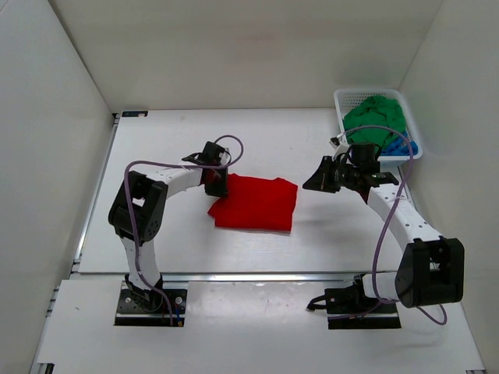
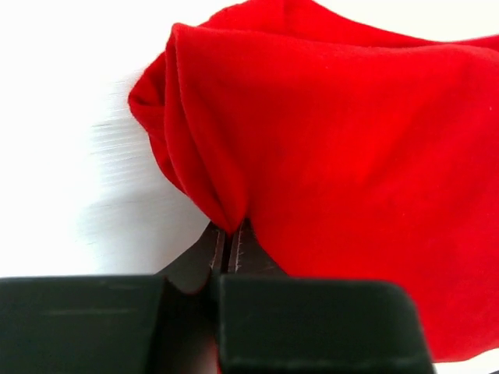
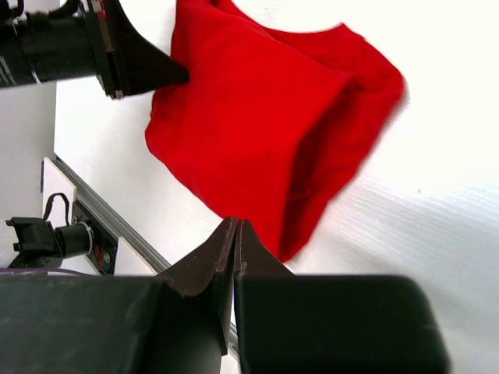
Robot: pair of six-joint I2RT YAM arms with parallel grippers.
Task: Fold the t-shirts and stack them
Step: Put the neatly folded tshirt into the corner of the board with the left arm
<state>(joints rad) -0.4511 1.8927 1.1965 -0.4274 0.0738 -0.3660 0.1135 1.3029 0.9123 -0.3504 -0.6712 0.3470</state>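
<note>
The red t-shirt (image 1: 257, 204) lies folded in a rough rectangle in the middle of the table. My left gripper (image 1: 217, 187) is at its upper left corner, shut on a pinch of red cloth; the left wrist view shows the red t-shirt (image 2: 351, 156) bunched between the closed tips of that gripper (image 2: 228, 234). My right gripper (image 1: 309, 184) is shut and empty, just right of the shirt and apart from it. In the right wrist view, that gripper (image 3: 235, 226) has closed tips in front of the red t-shirt (image 3: 249, 117). The green t-shirt (image 1: 374, 117) and the blue t-shirt (image 1: 401, 146) lie in the basket.
A white lattice basket (image 1: 341, 95) stands at the back right against the right wall. White walls enclose the table on the left, back and right. A metal rail runs along the table's near edge (image 1: 234, 274).
</note>
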